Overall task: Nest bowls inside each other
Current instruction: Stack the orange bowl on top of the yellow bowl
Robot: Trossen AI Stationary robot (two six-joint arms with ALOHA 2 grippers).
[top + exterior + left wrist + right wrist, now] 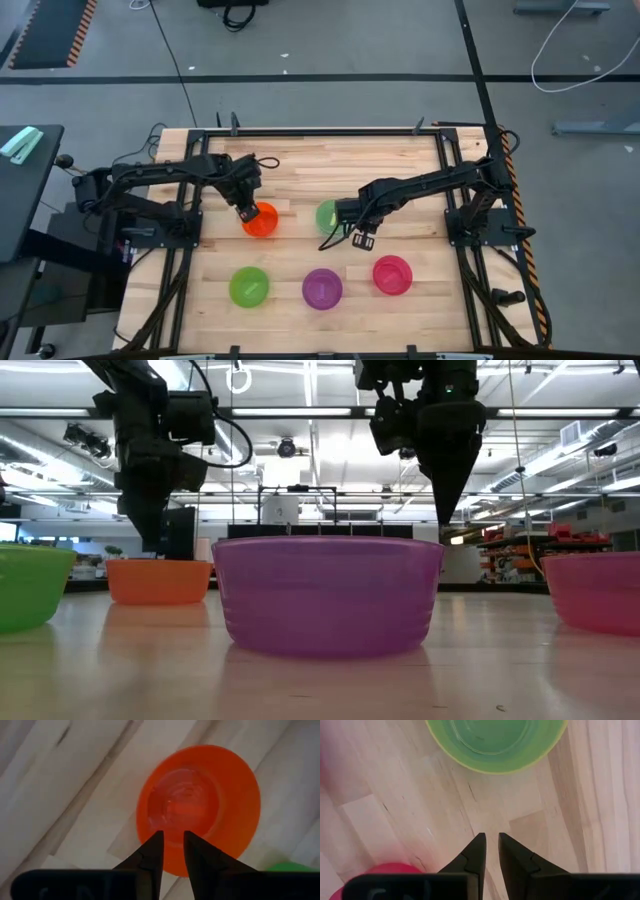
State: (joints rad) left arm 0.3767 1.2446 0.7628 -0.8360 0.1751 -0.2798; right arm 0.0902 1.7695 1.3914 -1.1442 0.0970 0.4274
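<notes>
The orange bowl [262, 222] stands upright on the table left of centre. My left gripper [244, 212] hangs over its left rim with the fingers nearly together. In the left wrist view that gripper [173, 837] points down onto the near wall of the orange bowl [210, 805]. A yellow-green bowl [326, 214], bluish green inside, stands at the middle. My right gripper [362, 241] hovers slightly open above bare wood between that bowl [495, 745] and the pink-red bowl [392, 275]. The green bowl [249, 286] and the purple bowl [322, 288] stand near the near edge. No separate blue bowl shows. My left gripper comes at the orange bowl from above, pointing down, with its tips level with the rim [125, 563] on the bowl's left side. Whether the fingers [152, 850] touch the rim cannot be told.
Black frame rails [190, 240] and the arm bases flank the table on both sides. Bare wood [300, 165] lies along the far edge and between the two rows of bowls. In the low view the purple bowl [328, 595] stands nearest the camera.
</notes>
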